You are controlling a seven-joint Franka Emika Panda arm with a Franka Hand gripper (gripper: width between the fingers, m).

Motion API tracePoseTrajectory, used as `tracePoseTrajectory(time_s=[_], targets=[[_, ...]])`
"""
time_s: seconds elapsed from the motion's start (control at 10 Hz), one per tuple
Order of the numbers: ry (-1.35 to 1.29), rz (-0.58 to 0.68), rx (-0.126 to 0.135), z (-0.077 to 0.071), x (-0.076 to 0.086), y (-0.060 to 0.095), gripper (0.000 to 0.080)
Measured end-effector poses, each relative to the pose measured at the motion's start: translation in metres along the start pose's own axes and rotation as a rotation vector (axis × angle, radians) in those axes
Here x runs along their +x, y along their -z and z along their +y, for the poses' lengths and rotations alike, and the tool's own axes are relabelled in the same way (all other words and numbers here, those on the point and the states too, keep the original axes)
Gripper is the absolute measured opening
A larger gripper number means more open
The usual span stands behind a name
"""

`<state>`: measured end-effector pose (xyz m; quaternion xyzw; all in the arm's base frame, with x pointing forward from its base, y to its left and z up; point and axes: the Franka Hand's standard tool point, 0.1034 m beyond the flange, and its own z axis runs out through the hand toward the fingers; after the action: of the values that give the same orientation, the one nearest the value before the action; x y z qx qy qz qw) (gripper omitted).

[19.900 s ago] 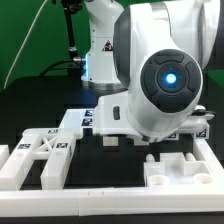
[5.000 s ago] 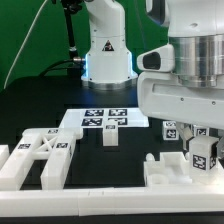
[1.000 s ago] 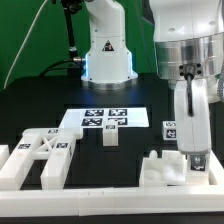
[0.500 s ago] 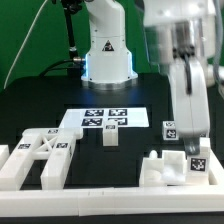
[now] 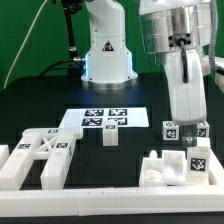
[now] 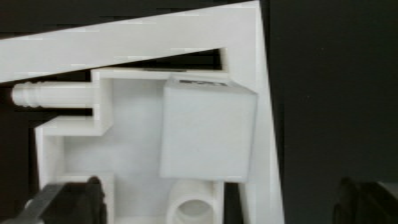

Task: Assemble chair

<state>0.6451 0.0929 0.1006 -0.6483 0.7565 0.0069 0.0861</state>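
Observation:
The chair lies in loose white parts. A blocky part (image 5: 162, 168) sits at the front of the exterior view's right, and a tagged block (image 5: 197, 157) rests on it. My gripper (image 5: 190, 138) hangs just above that block, open and holding nothing. In the wrist view the block (image 6: 205, 130) stands on the part (image 6: 80, 150) beside a round peg (image 6: 43, 97). My gripper (image 6: 217, 205) shows its dark fingertips (image 6: 71, 200) wide apart on either side. A cross-braced part (image 5: 40, 155) lies at the exterior view's left.
The marker board (image 5: 72, 120) lies mid-table with a small white block (image 5: 110, 137) in front of it. Two small tagged pieces (image 5: 170, 128) stand behind the blocky part. A long white rail (image 5: 100, 208) runs along the front edge. The arm's base (image 5: 106, 50) stands at the back.
The gripper has opened, let go of the tagged block on the blocky part, and risen a little above it.

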Motion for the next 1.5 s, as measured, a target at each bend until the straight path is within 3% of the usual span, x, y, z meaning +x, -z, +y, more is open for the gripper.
tracePoseTrajectory(time_s=[0.2,0.4,0.6,0.7,1.2,1.3,1.4,1.5], targets=[[0.088,0.002,-0.002,0.005,0.008,0.005,0.0649],[0.23,0.007,-0.025,0.026,0.023,0.008,0.0649],[0.401,0.003,-0.045,0.04,0.026,0.018,0.0649],[0.466,0.006,-0.034,0.041,0.027,0.019,0.0649],[0.81,0.005,-0.034,0.042,0.031,0.014,0.0649],[0.892,0.013,-0.038,0.05,0.039,0.008,0.0649],[1.024,0.009,-0.058,0.061,0.051,0.004,0.0649],[1.14,0.009,-0.08,0.078,0.073,-0.002,0.0649]])
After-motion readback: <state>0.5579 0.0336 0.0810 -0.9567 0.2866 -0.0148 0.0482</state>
